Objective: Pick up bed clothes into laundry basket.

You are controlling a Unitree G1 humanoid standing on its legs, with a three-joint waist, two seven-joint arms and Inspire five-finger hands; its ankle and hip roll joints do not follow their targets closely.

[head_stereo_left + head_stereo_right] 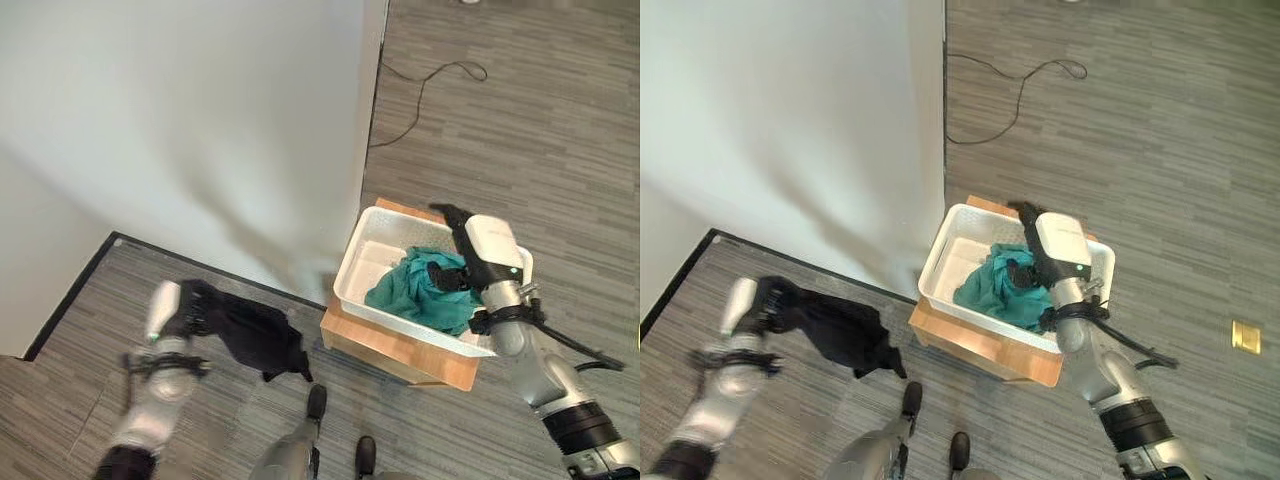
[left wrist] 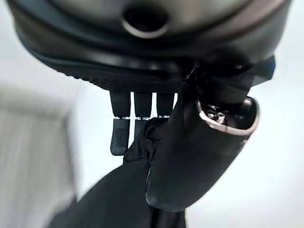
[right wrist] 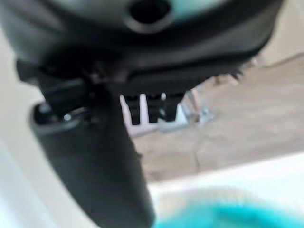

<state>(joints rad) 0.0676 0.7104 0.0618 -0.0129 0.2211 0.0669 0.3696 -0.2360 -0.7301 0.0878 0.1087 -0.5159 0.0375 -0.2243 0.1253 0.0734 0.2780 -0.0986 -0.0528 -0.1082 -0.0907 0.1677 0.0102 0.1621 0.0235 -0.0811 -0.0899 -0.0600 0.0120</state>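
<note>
Black garment: hangs from the left hand, over the grey floor beside the wall.
Left hand: fingers and thumb pinched on the black cloth.
Basket: white, on a wooden stand, holding a teal cloth.
Right hand: over the basket above the teal cloth, fingers relaxed, holding nothing.
Wall: white, beside the basket.

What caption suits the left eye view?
Left hand holds a black garment; right hand over the teal cloth in the white basket.
</note>
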